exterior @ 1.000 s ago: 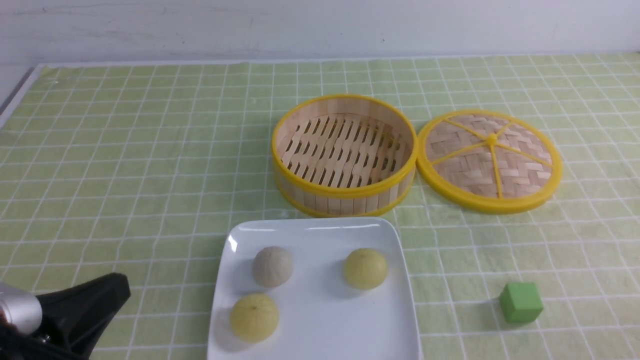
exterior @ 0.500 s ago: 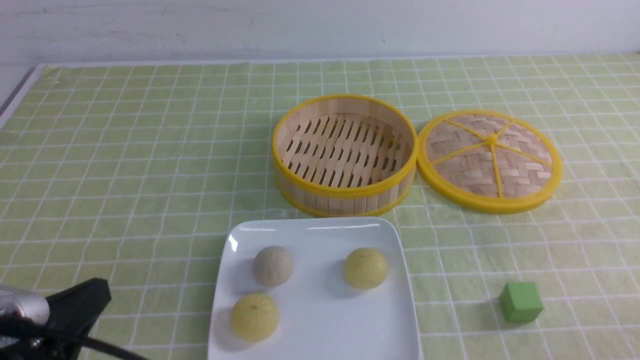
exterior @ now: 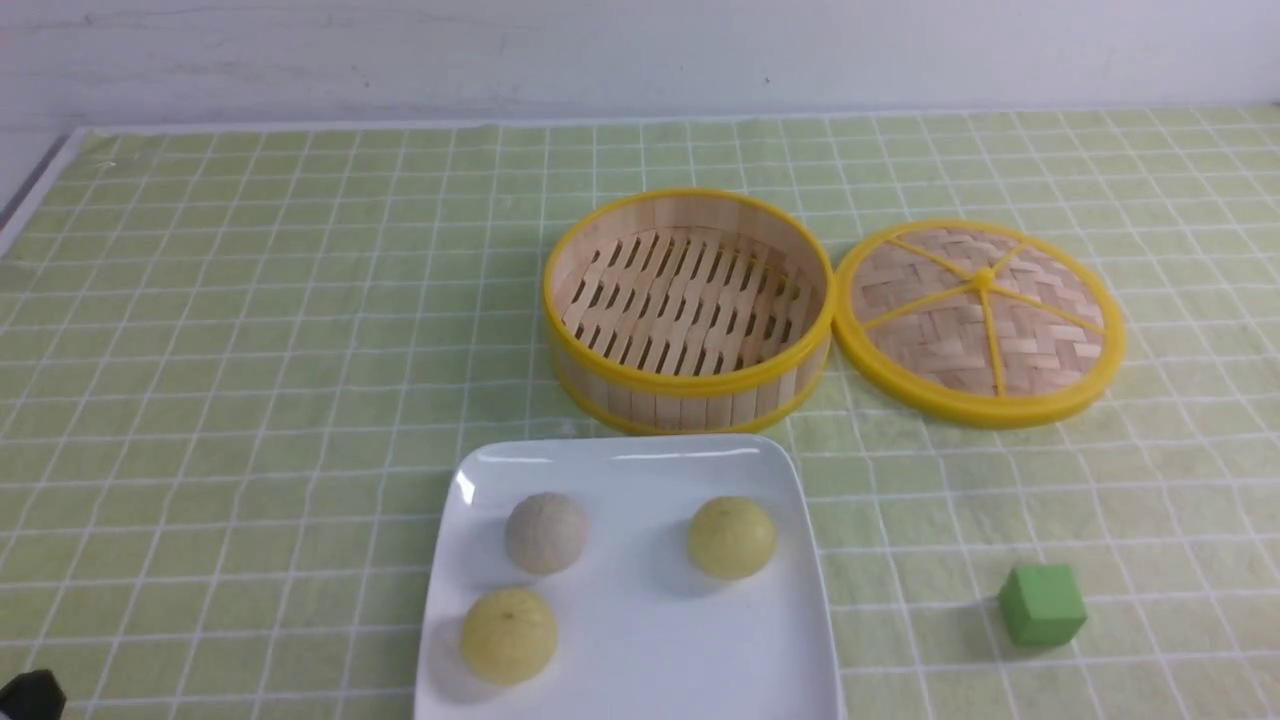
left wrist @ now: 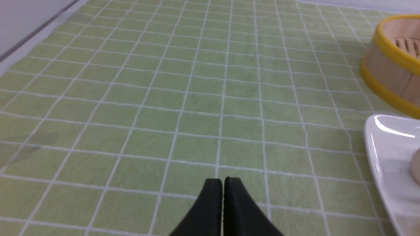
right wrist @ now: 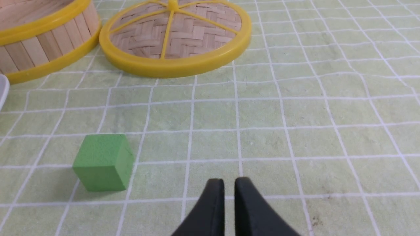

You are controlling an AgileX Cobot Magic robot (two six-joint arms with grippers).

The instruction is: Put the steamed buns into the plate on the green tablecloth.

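Observation:
Three steamed buns lie in the white square plate [exterior: 640, 660] on the green tablecloth [exterior: 250, 350]: a greyish-white bun [exterior: 545, 532], a pale yellow bun [exterior: 731, 537] and a pale yellow bun [exterior: 508, 634]. The plate's corner also shows in the left wrist view [left wrist: 387, 144]. My left gripper [left wrist: 223, 181] is shut and empty, low over bare cloth to the left of the plate; only its tip [exterior: 30, 695] shows in the front view. My right gripper [right wrist: 229, 182] is shut and empty over cloth, to the right of the green cube [right wrist: 102, 162].
A round yellow-rimmed bamboo steamer [exterior: 688, 308] stands empty behind the plate, its woven lid [exterior: 980, 320] flat on the cloth to its right. A green cube [exterior: 1041, 604] sits to the right of the plate. The cloth's left edge runs by a grey strip [exterior: 30, 195].
My left arm has drawn back toward the bottom left corner of the front view, leaving only its tip in sight. The buns and plate have not moved.

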